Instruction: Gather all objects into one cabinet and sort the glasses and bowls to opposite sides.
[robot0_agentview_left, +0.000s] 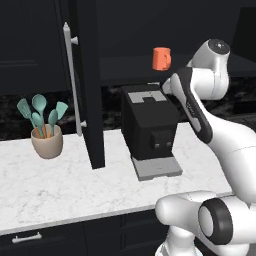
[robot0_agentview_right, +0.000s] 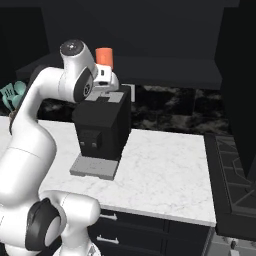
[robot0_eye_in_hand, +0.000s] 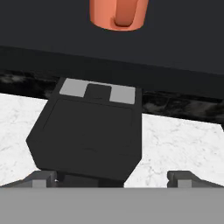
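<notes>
Orange cup on the shelf, reach under way

Orange cup (robot0_agentview_left: 161, 58) stands on the dark cabinet shelf (robot0_agentview_left: 125, 67), above and behind the black coffee machine (robot0_agentview_left: 149, 125). Your hand (robot0_eye_in_hand: 112, 178) hovers over the machine's top, fingers fully spread, holding nothing. Looks like the approach step. Next you need to lift the hand to shelf level, clear the machine, and straddle the cup before closing.
</notes>
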